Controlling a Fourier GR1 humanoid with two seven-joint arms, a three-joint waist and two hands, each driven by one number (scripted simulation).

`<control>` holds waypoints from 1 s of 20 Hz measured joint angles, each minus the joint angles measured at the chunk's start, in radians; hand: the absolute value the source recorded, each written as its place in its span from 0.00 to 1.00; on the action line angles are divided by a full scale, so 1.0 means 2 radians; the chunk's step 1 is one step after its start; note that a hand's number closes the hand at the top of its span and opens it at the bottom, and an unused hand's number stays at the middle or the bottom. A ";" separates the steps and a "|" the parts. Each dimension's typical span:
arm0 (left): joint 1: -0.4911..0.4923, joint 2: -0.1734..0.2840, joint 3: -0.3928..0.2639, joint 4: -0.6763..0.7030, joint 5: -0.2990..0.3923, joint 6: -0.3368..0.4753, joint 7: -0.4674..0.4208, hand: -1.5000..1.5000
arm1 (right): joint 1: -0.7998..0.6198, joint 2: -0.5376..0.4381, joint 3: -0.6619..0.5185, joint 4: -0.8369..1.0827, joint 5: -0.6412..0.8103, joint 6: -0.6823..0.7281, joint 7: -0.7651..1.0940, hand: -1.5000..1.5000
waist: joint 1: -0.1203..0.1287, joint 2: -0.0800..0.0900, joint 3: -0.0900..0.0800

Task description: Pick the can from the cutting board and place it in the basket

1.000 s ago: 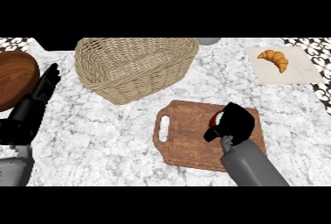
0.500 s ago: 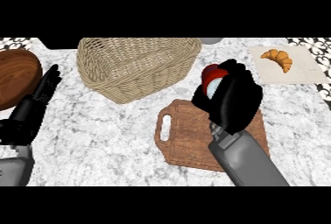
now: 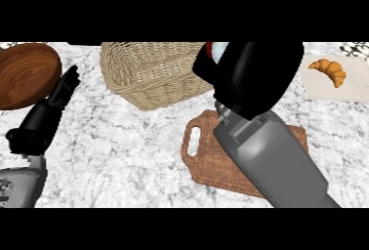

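Note:
My right hand is lifted high, just right of the wicker basket, with its fingers curled round the can. Only a red and white sliver of the can shows at the hand's upper left edge, close to the basket's right rim. The wooden cutting board lies below, partly hidden by my right forearm, and nothing shows on its visible part. My left hand rests open at the left, fingers pointing up, between the basket and a wooden bowl.
A brown wooden bowl sits at the far left edge. A croissant lies on a white placemat at the upper right. Marble counter spreads around the board.
My right hand has risen from the cutting board with the can and moved up and left toward the basket's right side. The left hand has stayed in place.

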 measured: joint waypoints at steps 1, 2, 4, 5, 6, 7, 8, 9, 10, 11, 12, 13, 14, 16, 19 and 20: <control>0.000 -0.002 -0.003 0.001 -0.001 -0.001 -0.001 0.50 | -0.018 0.000 -0.008 0.011 -0.009 0.004 0.000 1.00 | 0.003 0.001 0.000; -0.001 -0.003 -0.005 -0.001 -0.001 -0.002 0.000 0.50 | -0.035 0.001 -0.016 0.024 -0.017 0.007 0.000 1.00 | 0.007 0.001 0.000; -0.004 -0.005 -0.008 0.002 -0.003 -0.003 -0.004 0.50 | -0.069 0.001 -0.032 0.055 -0.034 0.011 0.000 1.00 | 0.013 0.003 0.000; -0.009 -0.006 -0.011 0.002 -0.004 -0.004 -0.002 0.50 | -0.085 0.001 -0.040 0.071 -0.043 0.012 0.000 1.00 | 0.015 0.004 0.000; -0.009 -0.009 -0.013 0.003 -0.005 -0.003 -0.004 0.50 | -0.102 0.001 -0.052 0.087 -0.050 0.012 -0.001 1.00 | 0.018 0.005 0.000; -0.011 -0.007 -0.012 0.004 -0.005 -0.004 -0.004 0.50 | -0.116 0.001 -0.062 0.104 -0.057 0.011 -0.002 1.00 | 0.019 0.006 0.000; -0.013 -0.007 -0.012 0.006 -0.006 -0.004 -0.007 0.50 | -0.130 0.001 -0.072 0.122 -0.064 0.010 -0.003 1.00 | 0.020 0.007 0.000; -0.016 -0.009 -0.014 0.007 -0.007 -0.003 -0.007 0.50 | -0.145 0.002 -0.082 0.139 -0.070 0.008 -0.004 1.00 | 0.022 0.008 0.000; -0.018 -0.008 -0.012 0.010 -0.006 -0.006 -0.009 0.50 | -0.158 0.002 -0.094 0.157 -0.073 0.006 -0.006 1.00 | 0.024 0.009 -0.001; -0.019 -0.010 -0.014 0.012 -0.009 -0.003 -0.010 0.50 | -0.169 0.002 -0.106 0.174 -0.078 0.003 -0.008 1.00 | 0.024 0.010 0.000; -0.022 -0.012 -0.015 0.014 -0.010 -0.002 -0.010 0.50 | -0.179 0.002 -0.116 0.190 -0.084 0.001 -0.009 1.00 | 0.024 0.010 0.000; -0.024 -0.013 -0.017 0.013 -0.010 -0.003 -0.009 0.50 | -0.190 0.002 -0.125 0.208 -0.089 0.000 -0.009 1.00 | 0.027 0.011 0.000; -0.026 -0.014 -0.019 0.013 -0.012 -0.002 -0.007 0.50 | -0.197 0.002 -0.134 0.227 -0.095 -0.003 -0.011 1.00 | 0.028 0.012 0.000; -0.028 -0.014 -0.021 0.014 -0.012 -0.004 -0.008 0.50 | -0.212 0.002 -0.152 0.264 -0.107 -0.008 -0.014 1.00 | 0.032 0.013 0.000; -0.035 -0.016 -0.021 0.019 -0.013 -0.004 -0.007 0.50 | -0.236 0.002 -0.176 0.310 -0.127 -0.014 -0.016 1.00 | 0.032 0.013 -0.001; -0.038 -0.018 -0.022 0.017 -0.013 -0.004 -0.003 0.50 | -0.241 0.002 -0.184 0.327 -0.134 -0.016 -0.016 1.00 | 0.033 0.013 0.000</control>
